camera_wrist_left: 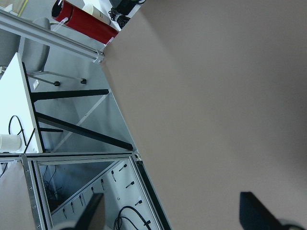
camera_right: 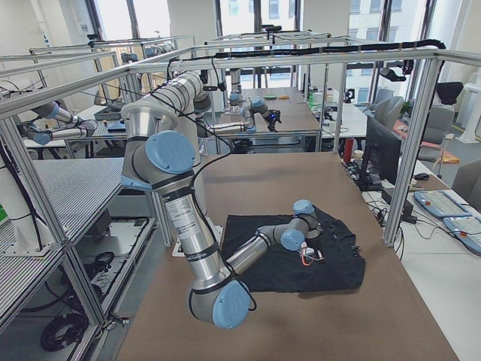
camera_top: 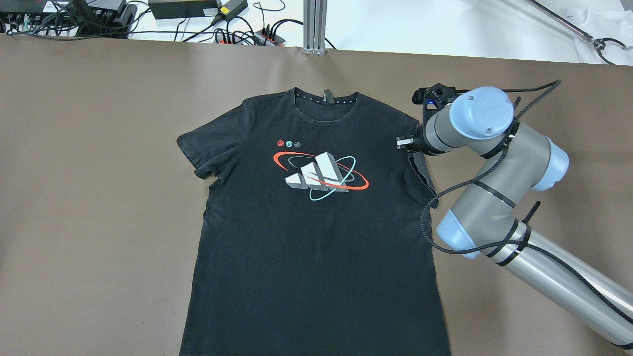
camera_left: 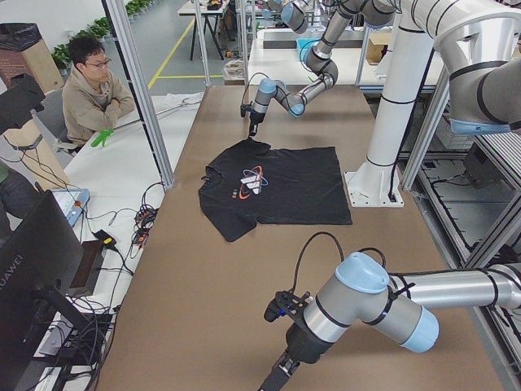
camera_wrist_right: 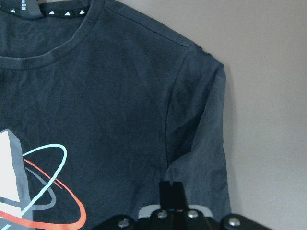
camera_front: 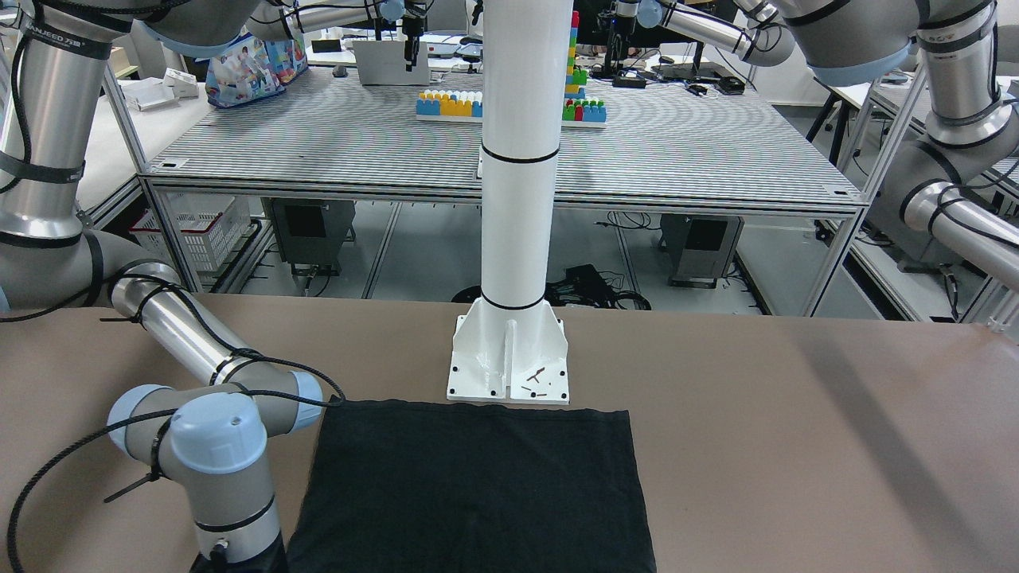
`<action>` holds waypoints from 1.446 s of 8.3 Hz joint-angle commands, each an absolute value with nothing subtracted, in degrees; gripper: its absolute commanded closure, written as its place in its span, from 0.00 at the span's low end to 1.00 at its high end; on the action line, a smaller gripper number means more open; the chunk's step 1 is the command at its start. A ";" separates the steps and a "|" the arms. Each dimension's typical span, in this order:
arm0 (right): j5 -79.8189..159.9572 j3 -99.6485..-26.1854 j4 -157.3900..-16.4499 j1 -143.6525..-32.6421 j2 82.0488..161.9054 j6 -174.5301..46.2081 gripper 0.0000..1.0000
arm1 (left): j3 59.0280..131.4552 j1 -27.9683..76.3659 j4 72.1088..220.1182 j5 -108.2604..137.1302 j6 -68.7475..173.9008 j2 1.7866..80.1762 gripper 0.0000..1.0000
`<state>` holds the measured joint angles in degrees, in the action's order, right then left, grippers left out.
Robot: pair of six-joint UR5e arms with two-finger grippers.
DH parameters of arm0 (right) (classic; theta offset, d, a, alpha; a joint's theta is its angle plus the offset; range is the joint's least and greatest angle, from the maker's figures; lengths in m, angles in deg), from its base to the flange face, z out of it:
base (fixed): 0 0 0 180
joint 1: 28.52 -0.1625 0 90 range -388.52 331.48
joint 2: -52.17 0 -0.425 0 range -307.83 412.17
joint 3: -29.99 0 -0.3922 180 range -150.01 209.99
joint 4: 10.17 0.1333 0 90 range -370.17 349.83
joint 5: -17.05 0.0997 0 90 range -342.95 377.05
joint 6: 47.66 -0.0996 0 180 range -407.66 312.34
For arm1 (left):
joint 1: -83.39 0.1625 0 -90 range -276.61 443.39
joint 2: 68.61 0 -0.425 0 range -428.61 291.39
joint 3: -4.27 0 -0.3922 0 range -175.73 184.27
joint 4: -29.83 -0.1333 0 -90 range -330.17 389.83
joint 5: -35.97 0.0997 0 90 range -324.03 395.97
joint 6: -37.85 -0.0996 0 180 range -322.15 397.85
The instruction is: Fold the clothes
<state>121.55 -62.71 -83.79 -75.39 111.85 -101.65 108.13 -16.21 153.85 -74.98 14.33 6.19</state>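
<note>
Black short-sleeved cotton T-shirt [camera_top: 316, 237] lies mostly flat, front up, on the brown-covered bench [camera_top: 99, 198]. In the overhead view its collar [camera_top: 326, 101] points to 12 o'clock and the hem runs off the frame at 6 o'clock. A white, red and teal logo print [camera_top: 321, 173] sits on the chest. One sleeve [camera_top: 198, 153] is spread out at 9 o'clock, slightly rumpled. The other sleeve [camera_wrist_right: 211, 124], at 2 o'clock, hangs narrower against the body.

Right gripper [camera_top: 404, 143] is at that 2 o'clock sleeve. In the right wrist view its jaws stand together as one narrow black tip over the sleeve's underarm seam. Whether any cloth is pinched there cannot be told.

Left gripper [camera_left: 277, 379] hangs over bare bench at the near end in the exterior left view, well apart from the T-shirt. In the left wrist view the dark fingertips [camera_wrist_left: 256, 211] sit far apart at the bottom edge, so the jaws are wide, with nothing between them.

In the front-facing view the hem lies just beside the base plate [camera_front: 509, 374] of the white round pillar [camera_front: 517, 159], at its 6 o'clock. The cloth is wider than the plate.
</note>
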 commanded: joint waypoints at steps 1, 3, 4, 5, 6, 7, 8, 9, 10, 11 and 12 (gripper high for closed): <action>118.39 -57.93 -87.96 -73.34 106.85 -101.71 1.00 | 108.07 -15.58 153.85 -74.95 15.34 6.27 0.00; 117.86 -53.70 -88.04 -73.34 103.17 -101.71 1.00 | 108.16 -14.96 153.85 -74.86 16.13 6.27 0.00; 117.77 -51.77 -88.04 -73.34 101.75 -101.80 1.00 | 108.16 -14.00 153.85 -74.86 17.09 6.27 0.00; 117.16 -51.31 -88.04 -73.34 101.57 -101.80 1.00 | 108.16 -13.73 153.85 -74.86 17.36 6.27 0.00; 117.07 -51.31 -87.96 -73.25 101.65 -101.80 1.00 | 108.16 -13.72 153.85 -74.77 17.37 6.27 0.00; 116.89 -51.31 -87.96 -73.17 101.83 -101.80 0.05 | 108.16 -13.64 153.85 -74.95 17.45 6.27 0.00; 115.41 -51.40 -87.78 -73.08 102.00 -101.80 0.05 | 108.16 -12.24 153.93 -75.04 19.80 6.36 0.00; 115.05 -51.31 -87.78 -72.82 102.18 -101.71 0.05 | 108.33 -9.45 153.85 -78.34 25.83 7.84 0.00; 115.05 -51.31 -87.69 -72.81 102.18 -101.71 0.05 | 108.16 -5.68 153.24 -84.12 36.25 12.46 0.00; 115.05 -51.31 -87.61 -72.73 102.09 -101.80 0.05 | 108.07 -0.68 153.23 -84.96 46.97 15.82 0.00; 115.05 -51.40 -87.60 -72.64 102.18 -101.80 0.05 | 106.85 4.68 153.15 -85.06 55.34 19.59 0.00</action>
<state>115.13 -51.32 -87.67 -72.80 102.11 -101.76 108.07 -4.18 153.39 -82.88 38.77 13.07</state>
